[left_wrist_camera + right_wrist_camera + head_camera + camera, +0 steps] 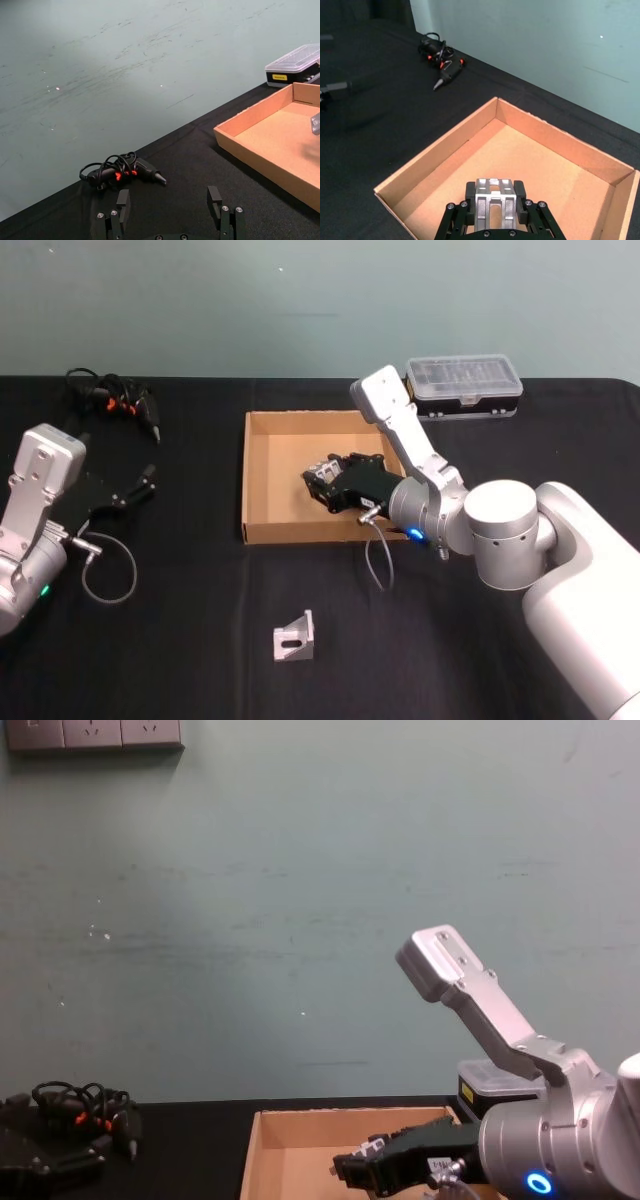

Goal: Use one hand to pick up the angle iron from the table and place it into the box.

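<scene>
My right gripper [318,482] hangs over the tan cardboard box [245,480], shut on a silver angle iron [322,472]. In the right wrist view the angle iron [493,199] sits clamped between the black fingers [520,191] above the box floor [520,150]. The chest view shows the same gripper [352,1172] low inside the box walls [300,1122]. A second angle iron [295,638] stands on the black table [180,640] in front of the box. My left gripper [140,485] is parked open at the table's left, its fingers [215,199] wide apart.
A clear-lidded plastic case [465,385] sits behind the box to the right. A black device with looped cables and orange marks [115,400] [120,172] lies at the far left. A grey cable loop [110,575] hangs by my left arm.
</scene>
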Controlling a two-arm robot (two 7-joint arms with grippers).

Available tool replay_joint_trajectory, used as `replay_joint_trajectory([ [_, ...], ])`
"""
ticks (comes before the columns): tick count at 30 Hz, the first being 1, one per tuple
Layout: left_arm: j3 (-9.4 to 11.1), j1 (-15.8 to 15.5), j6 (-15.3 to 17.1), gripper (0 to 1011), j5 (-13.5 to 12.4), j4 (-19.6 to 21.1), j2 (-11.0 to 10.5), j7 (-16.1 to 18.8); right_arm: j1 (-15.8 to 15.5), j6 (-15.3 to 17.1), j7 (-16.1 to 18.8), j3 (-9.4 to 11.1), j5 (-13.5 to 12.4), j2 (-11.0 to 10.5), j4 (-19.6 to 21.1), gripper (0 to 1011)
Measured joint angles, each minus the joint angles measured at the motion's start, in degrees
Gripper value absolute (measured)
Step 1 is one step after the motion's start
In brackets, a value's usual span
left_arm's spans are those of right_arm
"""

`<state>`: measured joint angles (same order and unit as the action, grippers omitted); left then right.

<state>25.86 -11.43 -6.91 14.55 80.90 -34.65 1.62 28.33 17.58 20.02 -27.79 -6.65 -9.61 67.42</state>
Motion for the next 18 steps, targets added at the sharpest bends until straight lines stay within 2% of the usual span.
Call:
replay_joint_trajectory([
  [18,0.0,0.0,0.0,1011,0.0,0.0,0.0,0.0,-0.24,0.07,-0.14,0.93,2.11,0.65,-2.26,469],
])
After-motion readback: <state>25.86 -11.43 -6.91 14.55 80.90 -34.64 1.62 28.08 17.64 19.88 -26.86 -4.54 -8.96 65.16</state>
